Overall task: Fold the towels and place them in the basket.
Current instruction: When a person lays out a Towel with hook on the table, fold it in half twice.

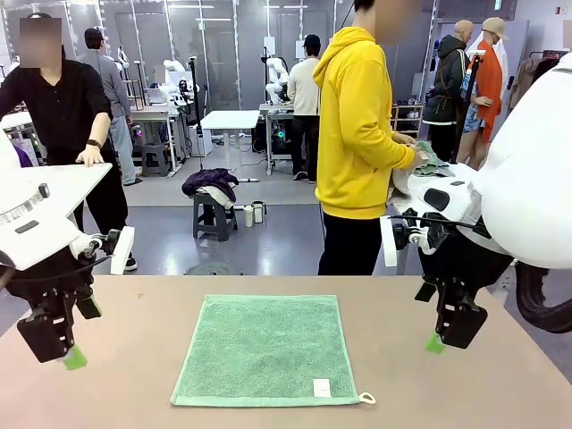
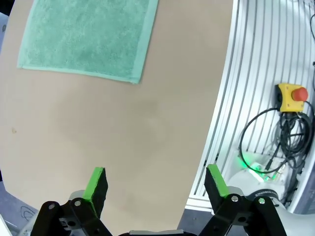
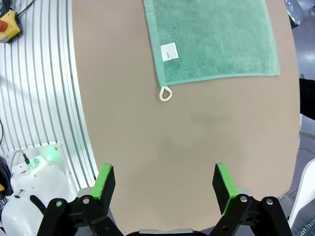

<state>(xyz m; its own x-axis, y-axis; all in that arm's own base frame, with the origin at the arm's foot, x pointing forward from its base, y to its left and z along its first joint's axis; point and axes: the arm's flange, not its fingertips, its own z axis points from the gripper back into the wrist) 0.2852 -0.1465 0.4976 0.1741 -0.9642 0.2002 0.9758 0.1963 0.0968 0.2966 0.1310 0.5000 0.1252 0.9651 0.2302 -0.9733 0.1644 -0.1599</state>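
Green towel lies flat on the counter, its white label nearest. Left claw and right claw hover wide open and empty.

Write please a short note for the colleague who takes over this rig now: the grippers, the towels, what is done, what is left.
Left gripper: open, holds nothing, above the bare table, left of the towel.
Right gripper: open, holds nothing, above the table, right of the towel.
Green towel: flat and unfolded in the middle of the table, with its white label and corner loop at the near right corner.
Person in a yellow hoodie: at the far side, hands on some cloth; I cannot tell what it is.
Done: nothing folded yet.
Left: fold the green towel and put it in the basket.
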